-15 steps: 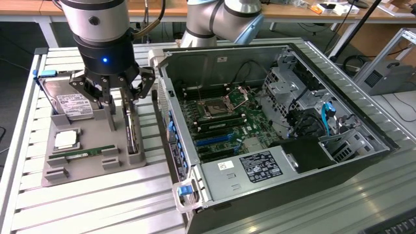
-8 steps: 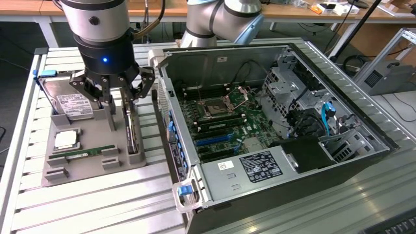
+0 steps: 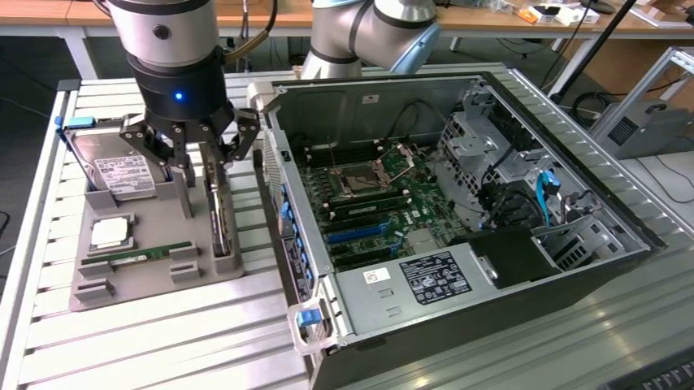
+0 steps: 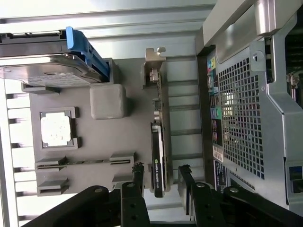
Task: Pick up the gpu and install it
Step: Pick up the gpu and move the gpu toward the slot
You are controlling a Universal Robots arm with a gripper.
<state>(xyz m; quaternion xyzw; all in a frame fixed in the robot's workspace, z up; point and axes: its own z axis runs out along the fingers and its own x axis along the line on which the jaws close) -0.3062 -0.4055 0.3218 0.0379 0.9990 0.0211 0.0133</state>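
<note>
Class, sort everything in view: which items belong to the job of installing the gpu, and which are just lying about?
Job in hand: gpu, standing on edge in the grey tray; open jaws either side of it; computer case.
Lying about: hard drive; processor chip; memory stick.

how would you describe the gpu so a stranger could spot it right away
Find the open computer case; beside it, on the exterior view's left, lies a grey parts tray. The gpu stands on edge in the tray's slot nearest the case. It is a thin black card with a silver end bracket, unlike the flat silver hard drive and the slim green memory stick.
</note>
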